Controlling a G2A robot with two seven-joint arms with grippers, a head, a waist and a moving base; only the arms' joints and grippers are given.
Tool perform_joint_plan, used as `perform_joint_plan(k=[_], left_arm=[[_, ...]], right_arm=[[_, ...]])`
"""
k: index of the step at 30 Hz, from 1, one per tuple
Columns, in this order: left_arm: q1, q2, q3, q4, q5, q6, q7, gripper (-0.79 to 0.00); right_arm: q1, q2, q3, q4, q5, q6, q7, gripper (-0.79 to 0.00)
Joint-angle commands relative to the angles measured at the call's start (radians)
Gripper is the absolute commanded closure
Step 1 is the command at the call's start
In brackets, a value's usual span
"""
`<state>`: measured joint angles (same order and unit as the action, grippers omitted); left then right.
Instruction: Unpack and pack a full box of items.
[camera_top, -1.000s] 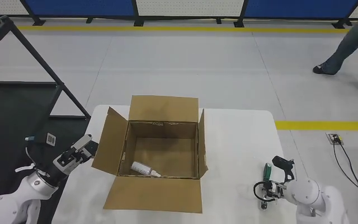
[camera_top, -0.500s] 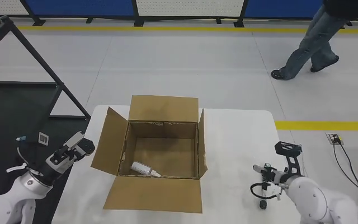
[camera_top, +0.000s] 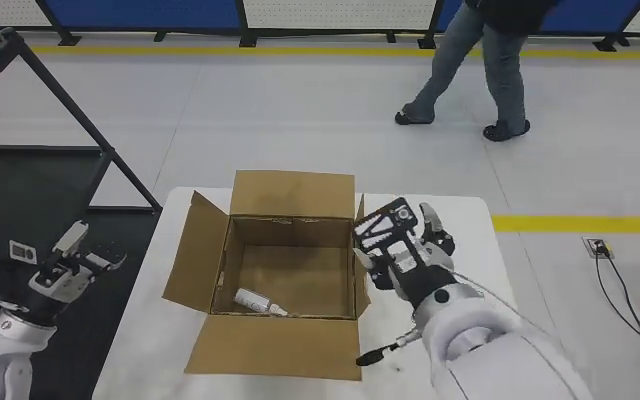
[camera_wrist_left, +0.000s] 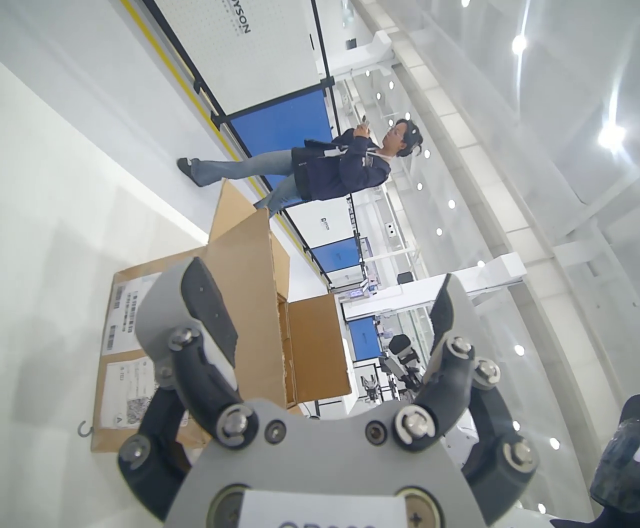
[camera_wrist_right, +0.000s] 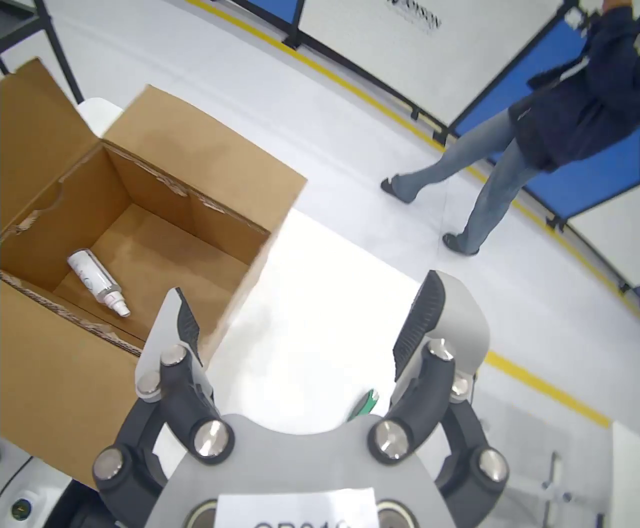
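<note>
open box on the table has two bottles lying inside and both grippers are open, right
Not quite: just one bottle lies inside the open box, as the right wrist view shows. The rest holds: the box stands on the table, and the left gripper and right gripper are both open.

White table (camera_top: 150, 330) with rounded corners. Open cardboard box (camera_top: 275, 345) stands on it, about middle, more toward far edge. All four flaps open: near flap folded out almost flat toward near edge, left flap leaning outward, right flap nearly upright, far flap tilted back over far edge. Paper labels on box left outer wall. Small green item (camera_wrist_right: 367, 400) lies on table right of box, well apart, partly hidden.
</note>
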<state>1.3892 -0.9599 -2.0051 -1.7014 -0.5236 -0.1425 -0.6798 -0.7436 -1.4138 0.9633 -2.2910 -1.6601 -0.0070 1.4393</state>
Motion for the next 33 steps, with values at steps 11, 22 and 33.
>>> perform_joint_plan(k=[11,22,33], left_arm=[[0.036,0.002,-0.087,0.049,-0.104,-0.024,-0.077,-0.785],[-0.002,0.013,-0.097,0.103,-0.113,0.010,-0.151,-0.785],[-0.002,0.013,-0.097,0.103,-0.113,0.010,-0.151,-0.785]], right_arm=[[0.645,-0.192,-0.327,0.746,0.559,-0.037,0.036,-0.785],[0.868,-0.387,-0.511,1.370,0.956,-0.172,-0.061,-0.785],[0.846,-0.524,-0.615,1.744,0.970,-0.236,-0.301,-0.785]])
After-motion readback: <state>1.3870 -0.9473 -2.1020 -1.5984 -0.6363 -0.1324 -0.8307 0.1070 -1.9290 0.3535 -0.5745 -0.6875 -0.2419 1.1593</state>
